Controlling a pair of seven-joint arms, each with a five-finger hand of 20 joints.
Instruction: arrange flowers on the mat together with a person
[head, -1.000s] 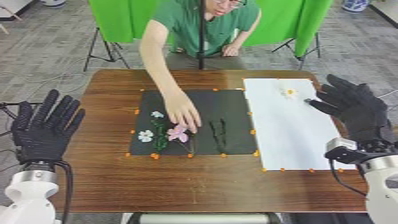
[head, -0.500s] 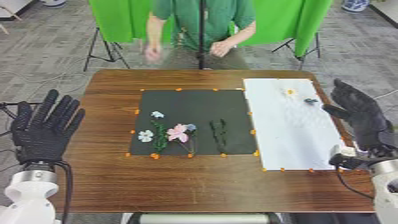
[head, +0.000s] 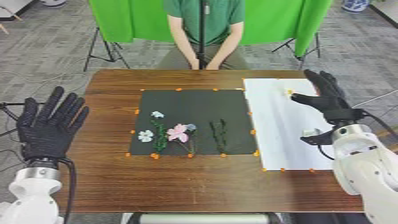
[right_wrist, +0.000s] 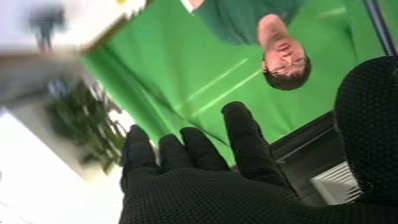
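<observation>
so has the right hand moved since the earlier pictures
Yes, left in the head view: the right hand was mostly beyond the white sheet's right edge, and now it reaches in over the sheet's far part.

Likely robotics lab | green backdrop (head: 129, 22) | black stands (head: 91, 50) | grey carpet (head: 40, 70) | white robot arms (head: 360, 150)

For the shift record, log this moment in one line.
right hand: open, at right edge of white sheet | left hand: open, at left edge of table | pink flower: on dark mat
</observation>
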